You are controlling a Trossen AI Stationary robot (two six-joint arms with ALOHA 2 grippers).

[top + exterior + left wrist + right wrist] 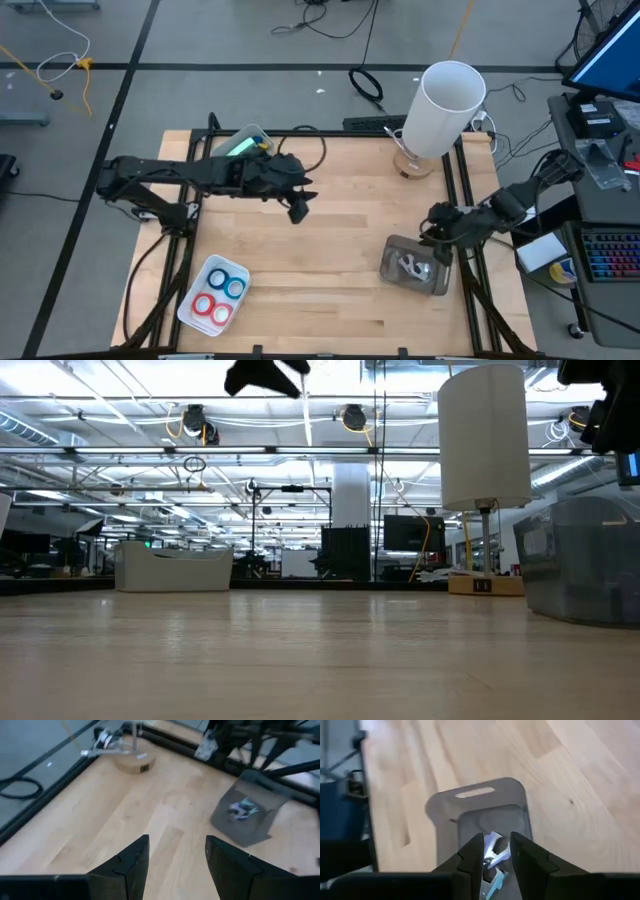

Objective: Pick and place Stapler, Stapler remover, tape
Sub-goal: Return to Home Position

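Right tool (497, 851), slightly parted and empty, hangs over the dark bin (445, 815); a low retreat could clip its rim. Left tool (177, 862) gapes empty.

Tape rolls (220, 296) occupy the left bin (186, 310) (staple removers (415, 267), the right bin (392, 260)).

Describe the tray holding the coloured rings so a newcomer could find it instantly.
Start at the wooden table and go to the corner diagonally opposite the tall white lamp. There sits a small white bin holding red and blue tape rolls. The dark bin across the table holds no rolls.
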